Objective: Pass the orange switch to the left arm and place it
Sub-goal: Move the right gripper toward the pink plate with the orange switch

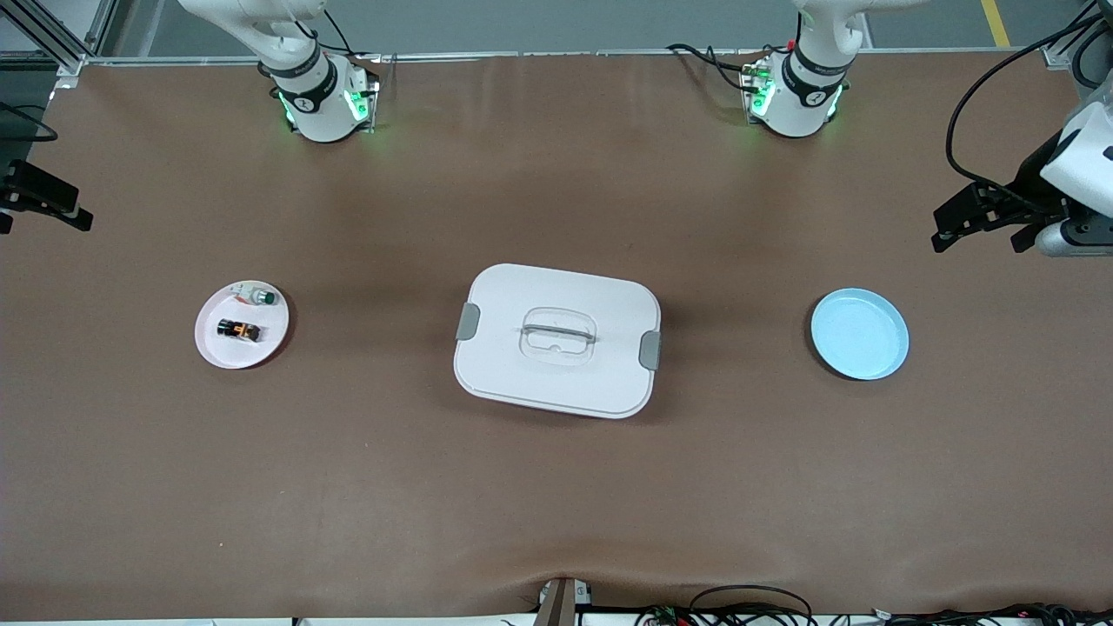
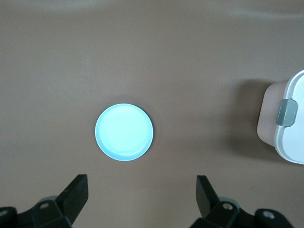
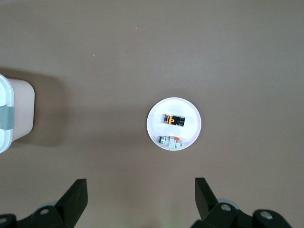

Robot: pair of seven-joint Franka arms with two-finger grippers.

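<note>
Arms both wait raised, at either end of the table. Left gripper [image 2: 140,199] hangs high over the bare table near the blue plate [image 1: 859,334], jaws spread wide, holding nothing. Right gripper [image 3: 140,199] hangs likewise high near the white plate [image 1: 242,325], jaws wide, empty. Orange switch [image 1: 238,329] lies on that white plate beside the green-capped switch [image 1: 259,296]. Box [image 1: 557,340] sits closed mid-table, between the plates.
</note>
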